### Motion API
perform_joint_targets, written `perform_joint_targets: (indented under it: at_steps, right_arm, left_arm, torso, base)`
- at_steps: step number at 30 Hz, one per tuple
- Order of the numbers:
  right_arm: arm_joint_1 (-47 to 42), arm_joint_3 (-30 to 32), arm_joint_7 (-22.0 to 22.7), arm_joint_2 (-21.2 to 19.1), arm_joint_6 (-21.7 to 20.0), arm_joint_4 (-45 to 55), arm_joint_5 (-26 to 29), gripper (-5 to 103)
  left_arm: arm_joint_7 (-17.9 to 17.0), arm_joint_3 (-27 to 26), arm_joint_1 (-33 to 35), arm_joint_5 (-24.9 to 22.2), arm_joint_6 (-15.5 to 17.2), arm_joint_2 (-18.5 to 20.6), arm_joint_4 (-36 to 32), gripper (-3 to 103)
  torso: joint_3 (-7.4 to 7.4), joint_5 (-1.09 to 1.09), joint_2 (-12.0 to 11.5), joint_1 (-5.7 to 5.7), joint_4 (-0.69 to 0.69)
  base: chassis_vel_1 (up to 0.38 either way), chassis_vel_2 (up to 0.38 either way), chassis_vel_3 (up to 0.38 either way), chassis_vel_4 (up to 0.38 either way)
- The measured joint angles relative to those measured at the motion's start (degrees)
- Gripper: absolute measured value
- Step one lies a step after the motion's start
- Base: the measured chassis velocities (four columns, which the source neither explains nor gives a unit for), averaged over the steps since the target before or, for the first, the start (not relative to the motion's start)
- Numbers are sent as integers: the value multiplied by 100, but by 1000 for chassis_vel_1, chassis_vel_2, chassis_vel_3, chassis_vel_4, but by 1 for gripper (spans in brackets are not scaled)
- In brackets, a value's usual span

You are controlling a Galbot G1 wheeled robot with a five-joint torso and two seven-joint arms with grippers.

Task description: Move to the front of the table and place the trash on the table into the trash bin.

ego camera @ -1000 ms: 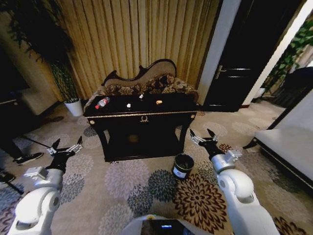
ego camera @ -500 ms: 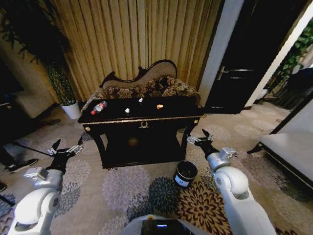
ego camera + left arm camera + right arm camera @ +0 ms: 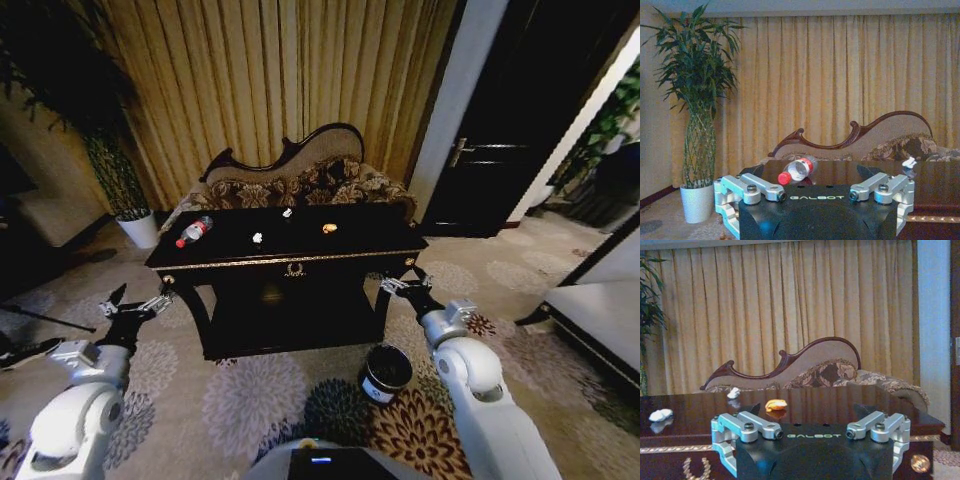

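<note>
At the lower left of the head view the left gripper [image 3: 133, 302] hangs over the carpet with its fingers spread apart and empty. At the lower right, the right gripper [image 3: 404, 285] is likewise spread and empty, just above the trash bin [image 3: 385, 372] on the floor near the table's front right leg. In mid-frame the table [image 3: 290, 263] carries the bottle [image 3: 193, 231] at its left end, 2 white paper wads [image 3: 257, 238] near the centre, and an orange scrap [image 3: 329, 228] right of centre. Behind stands the sofa [image 3: 295, 178], then the curtain [image 3: 270, 80].
</note>
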Motion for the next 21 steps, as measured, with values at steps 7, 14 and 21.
perform_joint_targets:
  at_steps: [7,14,21]
  right_arm:
    - [-6,24,0,8,15,18,1,100]
    - [-4,83,0,-21,16,63,33,100]
    - [-9,85,0,-4,18,64,42,100]
  left_arm:
    - [-51,-41,10,-103,172,48,-150,100]
    - [-59,-91,40,-104,240,77,-208,100]
    - [-64,-123,62,-107,258,88,-249,100]
  torso:
    - [0,0,0,0,-1]
    - [0,0,0,0,0]
    - [0,0,0,0,-1]
  base:
    - [-150,143,149,-151]
    - [-153,149,148,-147]
    - [-148,158,147,-156]
